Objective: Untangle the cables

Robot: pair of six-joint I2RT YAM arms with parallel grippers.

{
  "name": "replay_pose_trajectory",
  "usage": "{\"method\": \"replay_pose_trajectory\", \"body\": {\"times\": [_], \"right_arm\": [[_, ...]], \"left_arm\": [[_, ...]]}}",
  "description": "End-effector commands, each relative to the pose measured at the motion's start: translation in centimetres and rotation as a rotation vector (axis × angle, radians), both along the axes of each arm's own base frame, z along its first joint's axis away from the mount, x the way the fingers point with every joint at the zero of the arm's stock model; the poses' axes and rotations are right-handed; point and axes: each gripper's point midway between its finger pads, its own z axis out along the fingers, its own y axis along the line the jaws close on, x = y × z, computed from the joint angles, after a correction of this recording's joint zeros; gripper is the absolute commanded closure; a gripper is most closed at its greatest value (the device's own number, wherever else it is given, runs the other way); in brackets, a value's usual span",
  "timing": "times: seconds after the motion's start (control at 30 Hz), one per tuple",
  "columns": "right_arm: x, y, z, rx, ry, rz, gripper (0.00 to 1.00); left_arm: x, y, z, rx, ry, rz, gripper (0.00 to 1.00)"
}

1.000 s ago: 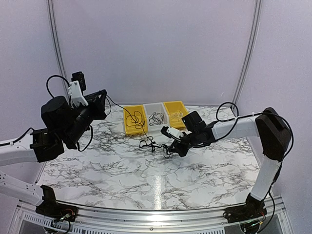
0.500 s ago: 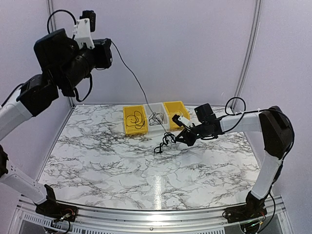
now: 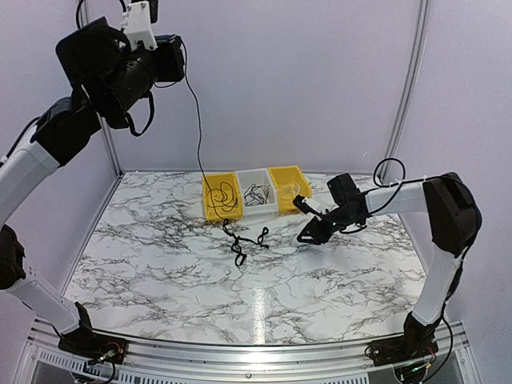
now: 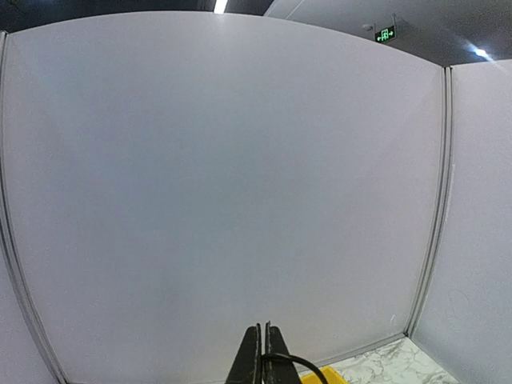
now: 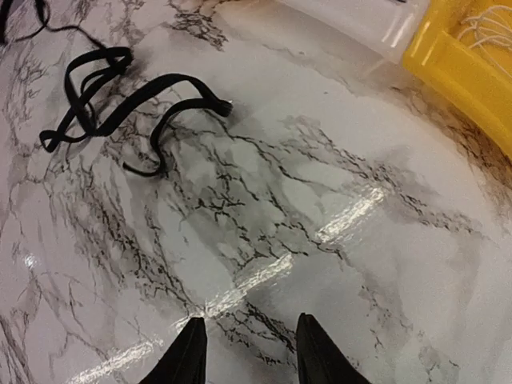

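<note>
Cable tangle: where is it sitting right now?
Top view: the tangle rests on the table just before the left yellow bin, left of the right gripper, one strand rising to the left gripper.

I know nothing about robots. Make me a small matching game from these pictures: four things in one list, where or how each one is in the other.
Things
1. left gripper
2. right gripper
3. cable tangle
4. right yellow bin

States
A. open, holding nothing, just above the table
B. holds white cords
C. up high, shut on a hanging cable
D. lying on the marble in front of the bins

Pairs: 1-C, 2-A, 3-D, 4-B
</note>
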Motion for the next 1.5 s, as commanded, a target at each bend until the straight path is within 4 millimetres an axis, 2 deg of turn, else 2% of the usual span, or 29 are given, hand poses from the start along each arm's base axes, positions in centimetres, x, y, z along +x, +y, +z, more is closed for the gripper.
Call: {"method": "replay_pose_trajectory", "body": {"times": [0.0,0.1,0.17,0.27,0.37,0.47,0.6,0.7,0.8,0.93,1.0,1.1,1.23,1.33,1.37,1.47], "right_arm": [[-0.7,3.0,8.0,0.174,-0.089,0.116,0.55],[-2.2,5.6,11.0,0.221,-0.163,0.217,0.45],[-2.9,7.3,11.0,0.183,-0.207,0.274,0.41],[-3.7,10.1,9.2,0.079,-0.248,0.361,0.4],[-3.3,12.1,7.4,0.027,-0.265,0.407,0.38],[-3.0,13.5,5.8,0.009,-0.269,0.439,0.34],[-2.8,14.7,2.5,-0.067,-0.248,0.46,0.32],[-2.2,14.9,0.4,-0.1,-0.232,0.434,0.32],[-1.3,14.6,-0.7,-0.134,-0.245,0.398,0.31],[-1.3,14.0,-2.4,-0.17,-0.24,0.391,0.33],[-1.6,13.6,-3.3,-0.183,-0.216,0.39,0.4],[-2.3,12.7,-4.3,-0.19,-0.166,0.398,0.58],[-2.7,10.8,-4.6,-0.184,-0.09,0.387,0.8],[-2.9,9.1,-4.2,-0.184,-0.054,0.366,0.89],[-3.2,8.5,-4.0,-0.187,-0.046,0.362,0.92],[-4.4,7.3,-2.9,-0.191,-0.046,0.364,0.91]], "left_arm": [[-0.6,0.3,2.1,-0.005,-0.019,-0.033,1.0],[-0.6,0.2,1.3,-0.004,-0.003,-0.042,1.0],[-0.6,0.2,0.3,0.004,0.016,-0.047,1.0],[-0.5,-0.1,-2.1,0.02,0.055,-0.055,1.0],[-0.7,0.1,-4.2,0.027,0.091,-0.061,1.0],[-0.9,0.4,-5.6,0.036,0.112,-0.064,1.0],[-1.1,1.1,-6.5,0.06,0.121,-0.045,1.0],[-1.1,1.5,-7.0,0.081,0.126,-0.03,1.0],[-1.2,1.7,-7.3,0.089,0.127,-0.026,1.0],[-1.4,2.0,-6.8,0.084,0.118,-0.027,1.0],[-1.6,2.3,-6.0,0.081,0.103,-0.024,1.0],[-2.0,3.3,-4.1,0.077,0.069,-0.002,1.0],[-3.0,5.1,0.1,0.038,0.0,0.023,1.0],[-3.4,5.8,2.2,0.031,-0.039,0.046,1.0],[-3.3,5.8,2.4,0.037,-0.044,0.055,1.0],[-2.7,5.3,2.5,0.064,-0.046,0.069,1.0]]}}
